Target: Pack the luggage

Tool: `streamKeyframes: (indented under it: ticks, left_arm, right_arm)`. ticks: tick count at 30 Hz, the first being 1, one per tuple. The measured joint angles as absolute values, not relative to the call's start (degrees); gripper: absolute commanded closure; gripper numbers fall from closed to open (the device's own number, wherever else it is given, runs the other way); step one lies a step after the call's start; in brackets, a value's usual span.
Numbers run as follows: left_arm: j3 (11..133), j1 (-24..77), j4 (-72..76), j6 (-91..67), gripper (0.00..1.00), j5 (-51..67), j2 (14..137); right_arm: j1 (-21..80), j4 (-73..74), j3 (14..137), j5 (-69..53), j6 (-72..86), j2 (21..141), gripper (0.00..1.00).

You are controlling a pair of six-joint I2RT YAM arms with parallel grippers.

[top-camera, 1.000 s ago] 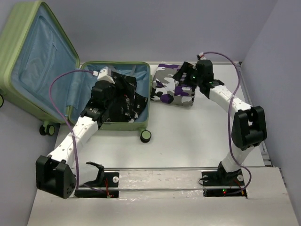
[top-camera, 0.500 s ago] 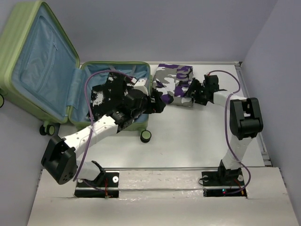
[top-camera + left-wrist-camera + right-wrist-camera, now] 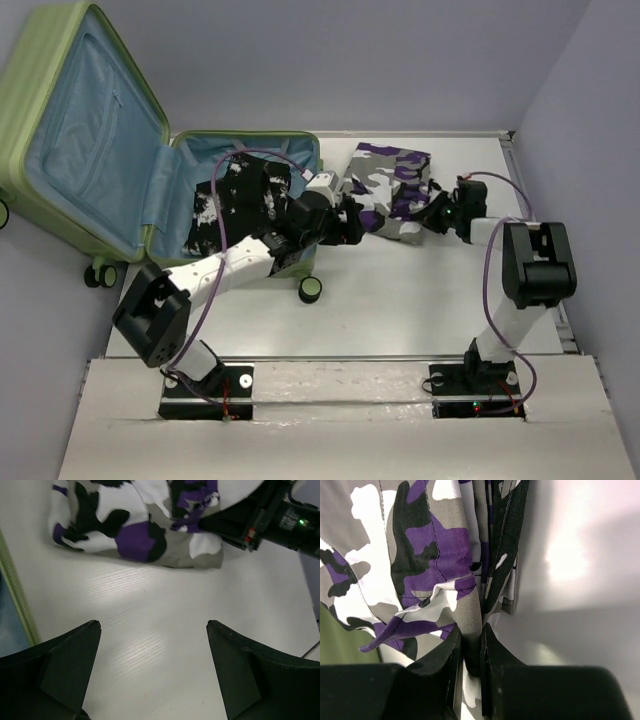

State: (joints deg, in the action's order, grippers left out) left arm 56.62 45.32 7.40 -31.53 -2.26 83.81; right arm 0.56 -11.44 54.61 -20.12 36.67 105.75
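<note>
On the white worktop point(image 3: 400, 290), the left pincer point(image 3: 152, 630) is held wide apart, raised beside the camouflage garment point(image 3: 385, 180), whose fold is clenched by the right pincer point(image 3: 471, 635). Farther left, the luggage point(image 3: 60, 110) lies open, its lid partly cropped.

On the tabletop point(image 3: 400, 300), far left: luggage point(image 3: 80, 150), lid propped up behind-left, packed garment point(image 3: 235, 195) inside. Just right of it: loose garment point(image 3: 385, 175). Between both: left claw point(image 3: 345, 225). At loose garment's right edge, touching: right claw point(image 3: 435, 215).
</note>
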Motion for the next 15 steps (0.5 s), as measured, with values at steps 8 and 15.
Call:
streamKeyframes:
  ticks: [8,15]
  left_arm:
    - [70.50,48.03,2.83,-28.86,0.01,-6.15,96.49]
    - [85.21,48.34,-0.99,-26.33,0.01,-6.09,110.85]
  right_arm:
    - [-9.56,-8.75,36.64,-19.20,34.65,87.22,0.65]
    - [-11.92,-3.36,31.05,-16.56,32.34,75.50,0.00]
